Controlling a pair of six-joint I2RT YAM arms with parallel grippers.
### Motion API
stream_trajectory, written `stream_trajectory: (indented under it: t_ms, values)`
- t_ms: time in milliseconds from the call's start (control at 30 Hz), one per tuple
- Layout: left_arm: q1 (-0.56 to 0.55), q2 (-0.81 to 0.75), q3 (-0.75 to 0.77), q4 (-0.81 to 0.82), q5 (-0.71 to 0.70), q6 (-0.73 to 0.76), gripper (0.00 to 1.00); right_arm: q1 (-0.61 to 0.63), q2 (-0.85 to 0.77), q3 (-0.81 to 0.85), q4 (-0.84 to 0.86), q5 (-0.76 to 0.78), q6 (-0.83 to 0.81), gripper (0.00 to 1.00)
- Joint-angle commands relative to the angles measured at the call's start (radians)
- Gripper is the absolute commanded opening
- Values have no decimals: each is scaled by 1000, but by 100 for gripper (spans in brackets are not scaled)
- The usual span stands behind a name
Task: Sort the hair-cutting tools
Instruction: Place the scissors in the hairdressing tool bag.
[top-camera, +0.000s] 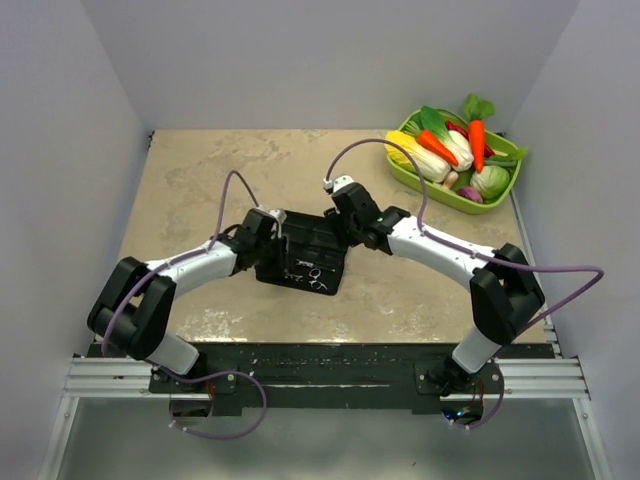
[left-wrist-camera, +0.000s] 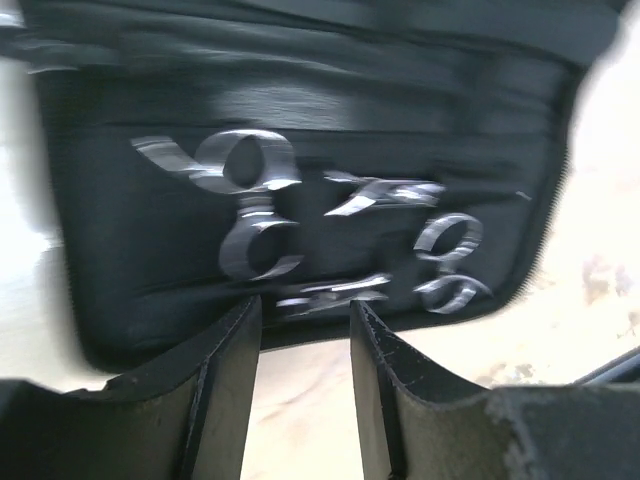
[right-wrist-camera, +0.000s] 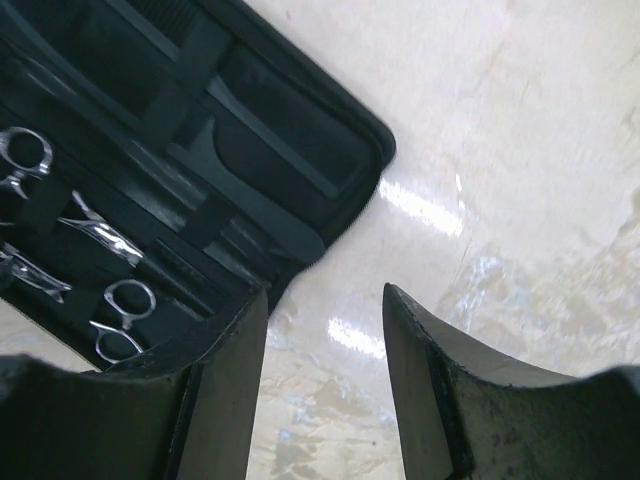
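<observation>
top view: scissors (top-camera: 315, 276) lie in the open black case (top-camera: 298, 248) on the tabletop (top-camera: 200, 180). left wrist: left claw (left-wrist-camera: 305, 315) parted, empty, at the case's edge. right wrist: right claw (right-wrist-camera: 325, 300) parted, empty, beside the case holding combs (right-wrist-camera: 265, 205)

A beige, marbled table (top-camera: 200, 170) stood boxed in by plain pale grey walls: a back wall (top-camera: 330, 60), a left wall (top-camera: 60, 150) and a right wall (top-camera: 590, 100). Soft, even light fell from above and left bright glints (right-wrist-camera: 420, 205) on the tabletop. A metal rail (top-camera: 100, 378) ran along the table's near edge, with a grey floor (top-camera: 330, 445) below it.
</observation>
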Motion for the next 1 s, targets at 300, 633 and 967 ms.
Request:
stream_trajectory:
  t_ms: [300,633,967]
  values:
    - [-246,56,77,53,-4,-128,45,-14,-193,-143,-63,-3,123,52]
    - [-174,-84,303,-295,-184,20,46,-14,-147,-161,-38,-152,89,49]
    - [31,-109,156,-276,-210,86,46,-10,-38,-163,0,-308,69,7]
